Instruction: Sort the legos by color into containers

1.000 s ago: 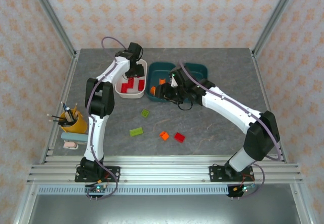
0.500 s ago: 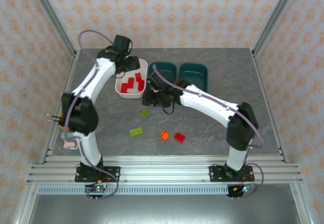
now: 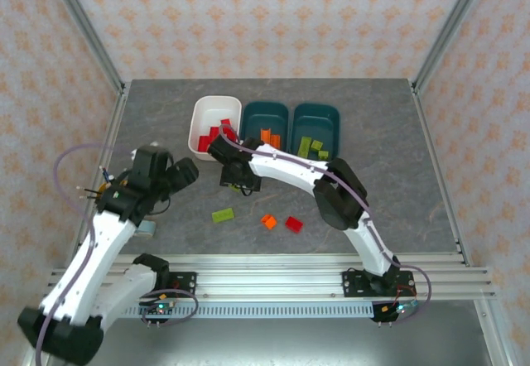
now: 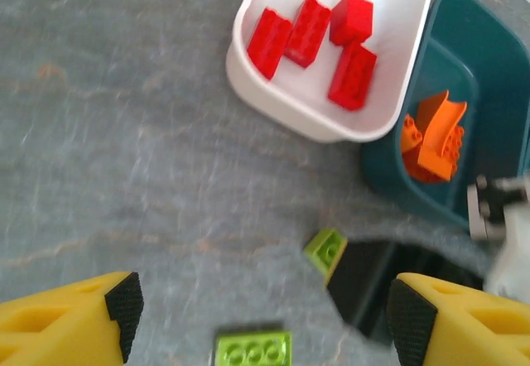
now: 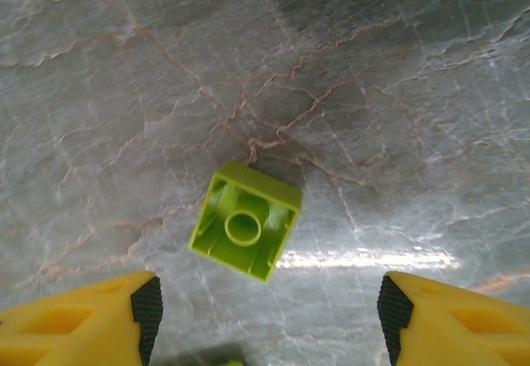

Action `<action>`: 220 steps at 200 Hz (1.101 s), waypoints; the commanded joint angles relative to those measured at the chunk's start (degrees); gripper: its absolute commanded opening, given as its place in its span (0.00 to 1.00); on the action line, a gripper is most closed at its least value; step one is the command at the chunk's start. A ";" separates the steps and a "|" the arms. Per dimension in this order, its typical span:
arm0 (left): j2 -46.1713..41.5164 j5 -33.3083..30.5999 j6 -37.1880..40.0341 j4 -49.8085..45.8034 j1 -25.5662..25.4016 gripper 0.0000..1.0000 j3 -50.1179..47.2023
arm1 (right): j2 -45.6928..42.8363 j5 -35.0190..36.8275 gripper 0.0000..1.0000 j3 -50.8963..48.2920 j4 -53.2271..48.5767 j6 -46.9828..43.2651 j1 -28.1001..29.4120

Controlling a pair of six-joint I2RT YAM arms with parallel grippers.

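Left end effector (image 4: 263, 320) backed off the white tub (image 3: 211, 109), jaws apart; right end effector (image 5: 267, 312) swung over the upturned green lego (image 5: 246, 233) on the table (image 5: 397, 117), jaws apart. Lego sits skewed: suggest centring, squaring to its flat sides, descending straight before closing.

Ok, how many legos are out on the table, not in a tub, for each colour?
Lime green: 2, the long lime lego and the small upside-down lime lego
Orange: 1, the loose orange lego
Red: 1, the loose red lego
Total: 4 loose legos
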 commanded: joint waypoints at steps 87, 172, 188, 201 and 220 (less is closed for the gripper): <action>-14.85 4.71 -3.18 -9.20 -0.20 0.82 -3.56 | 8.65 2.64 0.56 7.09 -2.68 9.17 0.28; -12.53 9.52 -2.87 -5.30 -0.33 0.82 -3.27 | 2.65 6.26 0.24 6.32 -5.32 4.43 0.43; -10.69 11.24 -2.78 -3.17 -0.54 0.82 -2.24 | -2.29 9.09 0.24 4.67 -6.30 1.66 0.34; -8.38 12.04 -3.01 -1.22 -0.87 0.82 -1.15 | -6.85 11.85 0.24 3.25 -7.59 -0.72 -0.03; -4.10 12.28 -3.39 3.45 -2.66 0.82 0.75 | -14.07 14.16 0.24 -1.11 -8.11 -3.43 -2.22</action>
